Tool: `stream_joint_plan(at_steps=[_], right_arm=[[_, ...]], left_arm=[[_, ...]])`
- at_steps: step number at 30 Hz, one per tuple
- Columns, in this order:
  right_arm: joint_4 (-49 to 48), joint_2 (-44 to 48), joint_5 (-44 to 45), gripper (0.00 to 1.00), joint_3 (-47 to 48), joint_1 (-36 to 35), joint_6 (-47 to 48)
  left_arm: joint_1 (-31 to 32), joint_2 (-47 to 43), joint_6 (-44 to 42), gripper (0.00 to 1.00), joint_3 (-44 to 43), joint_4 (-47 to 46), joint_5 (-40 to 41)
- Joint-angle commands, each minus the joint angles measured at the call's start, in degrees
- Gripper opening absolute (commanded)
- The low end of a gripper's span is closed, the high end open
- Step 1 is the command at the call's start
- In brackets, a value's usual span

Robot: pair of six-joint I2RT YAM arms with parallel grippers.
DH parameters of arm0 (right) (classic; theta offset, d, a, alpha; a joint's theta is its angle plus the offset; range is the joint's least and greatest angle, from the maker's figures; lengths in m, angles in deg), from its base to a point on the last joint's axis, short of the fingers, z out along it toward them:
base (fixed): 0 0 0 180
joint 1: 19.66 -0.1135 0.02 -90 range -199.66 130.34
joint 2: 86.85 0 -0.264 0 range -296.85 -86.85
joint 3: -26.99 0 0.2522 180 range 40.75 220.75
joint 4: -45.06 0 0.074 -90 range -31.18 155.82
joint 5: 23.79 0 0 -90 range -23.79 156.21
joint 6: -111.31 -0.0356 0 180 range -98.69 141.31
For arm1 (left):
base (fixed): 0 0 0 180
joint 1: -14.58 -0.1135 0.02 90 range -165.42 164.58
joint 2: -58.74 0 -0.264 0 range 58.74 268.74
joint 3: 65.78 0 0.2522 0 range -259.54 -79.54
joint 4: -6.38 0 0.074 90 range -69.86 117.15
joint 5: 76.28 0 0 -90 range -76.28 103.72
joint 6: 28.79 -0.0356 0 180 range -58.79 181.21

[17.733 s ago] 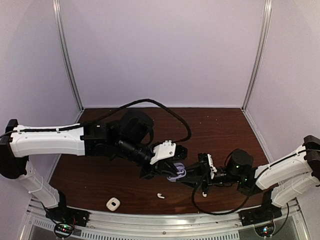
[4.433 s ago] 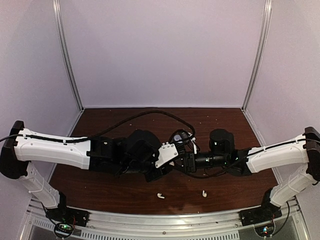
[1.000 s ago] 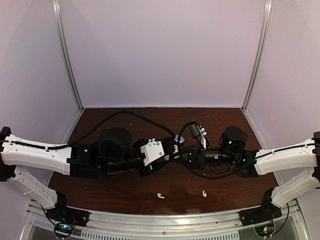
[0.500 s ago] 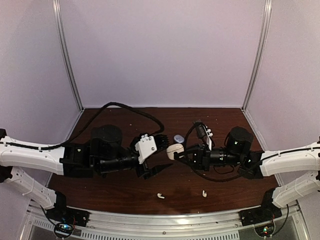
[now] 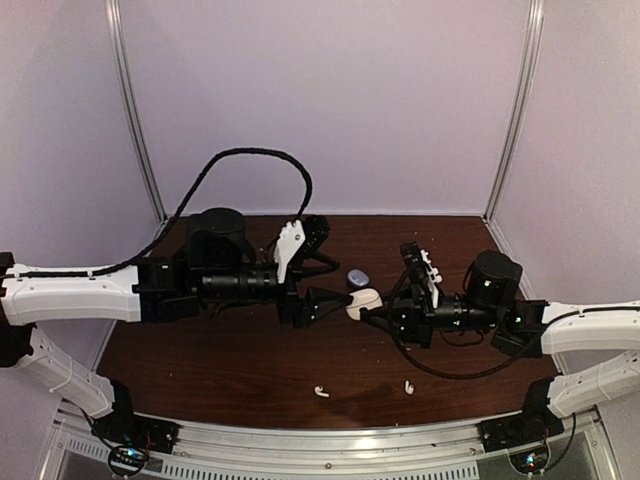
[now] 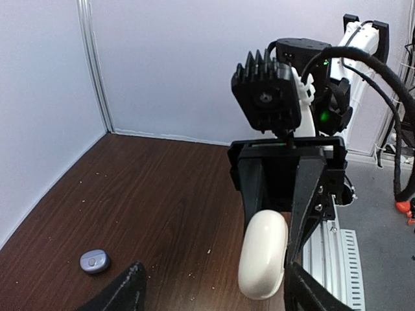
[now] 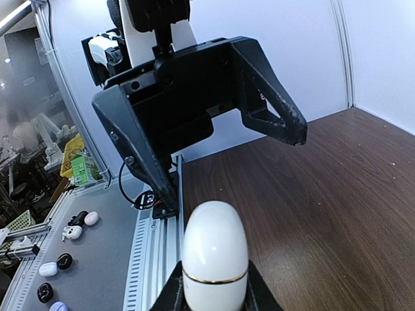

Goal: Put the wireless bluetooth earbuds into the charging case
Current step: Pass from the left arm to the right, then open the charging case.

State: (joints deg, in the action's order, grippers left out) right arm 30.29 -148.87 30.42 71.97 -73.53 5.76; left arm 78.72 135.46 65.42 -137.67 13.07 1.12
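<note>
Right gripper (image 5: 370, 310) clamps glossy white oval plastic charging case (image 7: 214, 246) mid-air (lid shut); left gripper (image 5: 330, 283) gapes, empty. Step, likely: opening case. Next: left jaws catch lid seam.

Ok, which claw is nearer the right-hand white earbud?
Right. The right claw, gripping the white case, sits farther back and left of the earbud; the open left claw is farther left.

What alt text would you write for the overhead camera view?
The right gripper holds a closed white case above a brown table, facing the open left gripper. A small purple case lies behind them; two white earbuds lie near the front edge.
</note>
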Motion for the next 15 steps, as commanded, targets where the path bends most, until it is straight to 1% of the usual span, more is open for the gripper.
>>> stream_joint_plan(at_steps=[1, 6, 10, 15], right_arm=[[1.5, 1.0, 1.5, 0.06, 0.3, -0.5, 2.9], [1.4, 0.9, 2.2, 0.05, 0.5, -0.6, 3.0], [0.3, 1.4, 1.8, 0.04, 0.0, -0.9, 3.2], [0.6, 1.8, 0.9, 0.03, -0.6, -1.4, 4.9]], left_arm=[[-0.2, 2.0, 2.7, 0.72, -2.6, -0.9, -5.1], [-0.2, 3.3, 2.6, 0.71, -2.3, -0.8, -6.1], [-0.4, 4.9, 3.9, 0.71, -2.4, -0.2, -4.2], [-2.6, 4.1, 6.7, 0.65, -1.5, -2.2, -4.1]])
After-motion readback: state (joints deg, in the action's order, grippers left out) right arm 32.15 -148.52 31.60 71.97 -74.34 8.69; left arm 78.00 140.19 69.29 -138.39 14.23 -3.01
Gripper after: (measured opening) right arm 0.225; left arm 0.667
